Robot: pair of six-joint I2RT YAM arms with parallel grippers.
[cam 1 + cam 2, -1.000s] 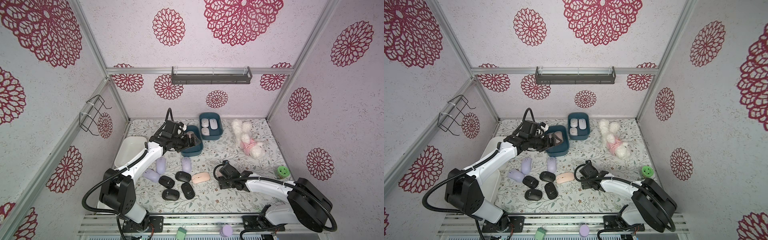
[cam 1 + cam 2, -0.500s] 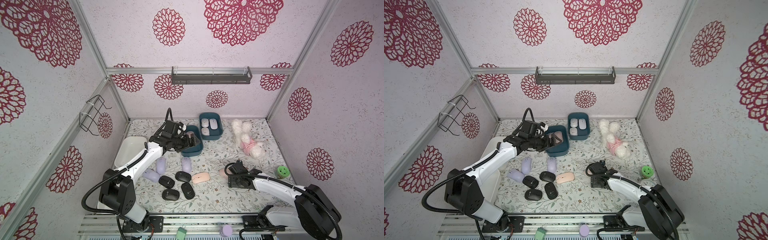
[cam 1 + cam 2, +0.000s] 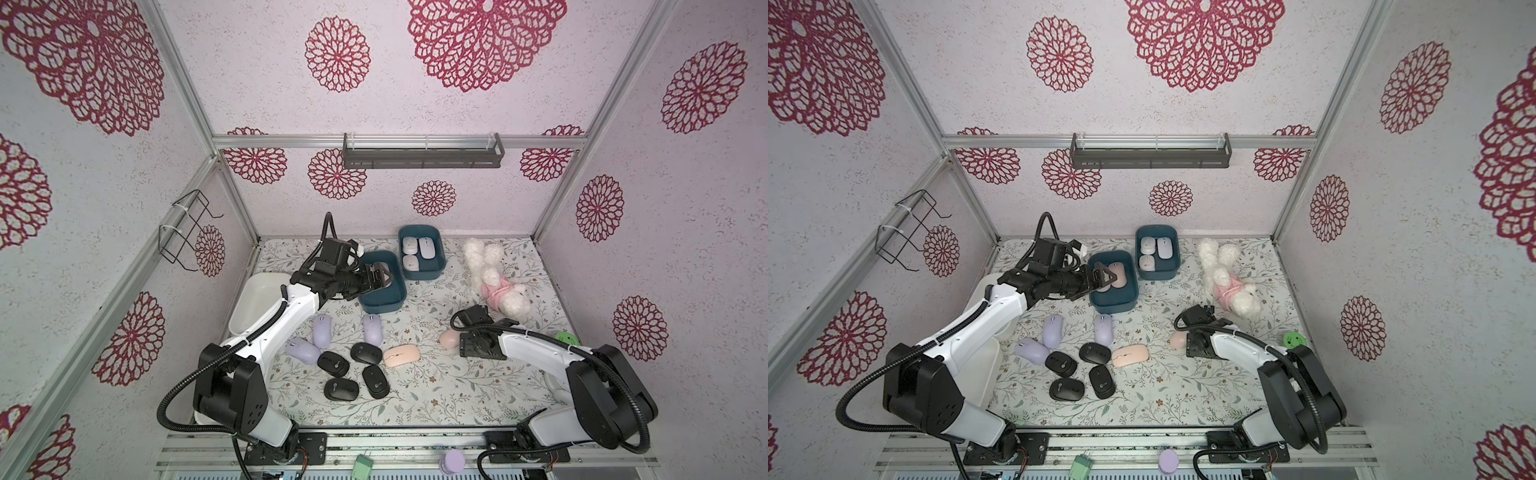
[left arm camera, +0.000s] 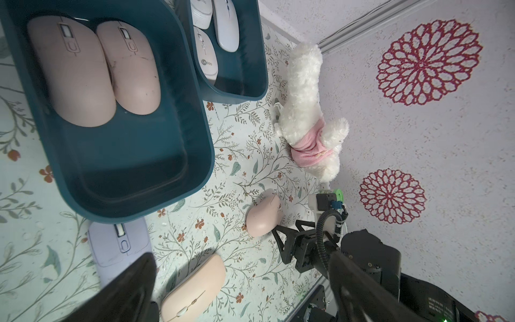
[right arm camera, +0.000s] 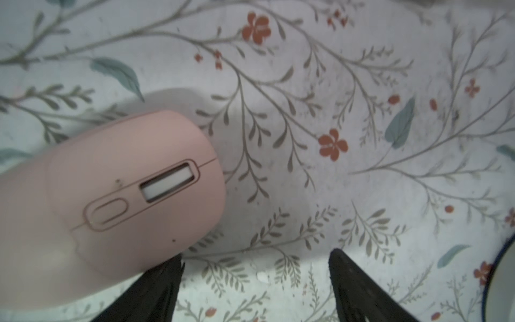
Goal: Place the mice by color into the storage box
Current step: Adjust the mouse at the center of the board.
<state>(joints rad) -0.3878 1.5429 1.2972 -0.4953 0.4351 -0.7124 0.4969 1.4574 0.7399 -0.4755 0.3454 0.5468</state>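
**Beside the right pincer [image 5: 255,254], not inside it: the loose peach-pink mouse [image 5: 117,195]**

Right of centre in both top views, you see that mouse on the floral surface [image 3: 415,399]. Its rounded end pokes out just left of the right pincer, and the rest runs under the pincer's body. Its long axis lies roughly across the frame.

The right wrist view shows why that matters. The tips stand apart with only bare surface between them. The mouse sits wholly outside one tip, just beside it or touching; you cannot tell which. Its long axis runs close to the line joining the two tips. You would likely have to shift sideways over the body and turn the wrist to close across its narrow width.

Your right pincer is plainly the nearer one. The left pincer [image 3: 380,277] hangs well apart, above centre in the frame, with its tips wide and empty. It is over the teal box [image 3: 384,308], which already holds two peach-pink mice [image 4: 83,72] side by side, so this one likely belongs there. A second peach-pink mouse [image 3: 401,356] lies lower centre, between the black mice [image 3: 365,353] and the right pincer.

A second ago the right pincer covered the mouse and hid it in the top views. Since then it has drawn back toward the right of the frame, its tips have widened, and the mouse shows. The left pincer has moved slightly to the left.
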